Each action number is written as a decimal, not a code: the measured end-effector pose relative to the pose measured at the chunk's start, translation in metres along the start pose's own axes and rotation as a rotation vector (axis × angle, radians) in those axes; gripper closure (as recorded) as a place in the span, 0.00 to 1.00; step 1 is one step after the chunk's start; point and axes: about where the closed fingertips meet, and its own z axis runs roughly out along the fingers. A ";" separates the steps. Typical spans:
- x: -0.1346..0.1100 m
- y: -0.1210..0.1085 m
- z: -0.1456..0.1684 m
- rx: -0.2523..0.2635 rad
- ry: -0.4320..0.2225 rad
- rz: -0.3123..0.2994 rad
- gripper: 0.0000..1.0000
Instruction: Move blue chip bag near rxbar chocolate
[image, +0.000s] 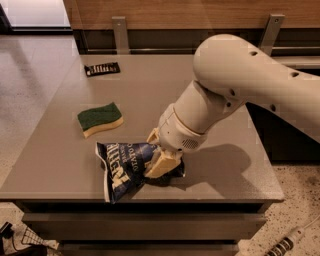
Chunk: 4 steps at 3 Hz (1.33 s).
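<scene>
Right down by my feet there's a power strip (286, 244) lying on the speckled floor at the right, and just above it the front edge of the grey table (55, 165). And here's the action, close to that front edge: the blue chip bag (124, 169) lies crumpled on the tabletop, white lettering facing up, its lower left corner poking out to the very lip of the table. The gripper (152, 155) is right on the bag's right end, pointing down and to the left, and its cream-coloured fingers (161, 164) are pressed in on the foil from either side, so it has the bag pinched between them, closed as far as the crinkled foil allows. Behind the gripper the thick white arm (235, 85) sweeps in from the right and throws a broad shadow on the table beside the bag. A step further back and to the left sits the green-and-yellow sponge (100, 119), green face up, near the bag but not touching it. Now look all the way to the far left corner: there's the rxbar chocolate (102, 69), small, black and flat, well apart from the bag. Beyond it, two metal brackets (120, 33) stand against a wooden wall panel (165, 11).
</scene>
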 end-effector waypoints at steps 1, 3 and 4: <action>-0.012 0.002 -0.047 0.082 0.062 0.017 1.00; -0.025 -0.004 -0.168 0.340 0.136 0.060 1.00; -0.020 -0.026 -0.214 0.459 0.117 0.069 1.00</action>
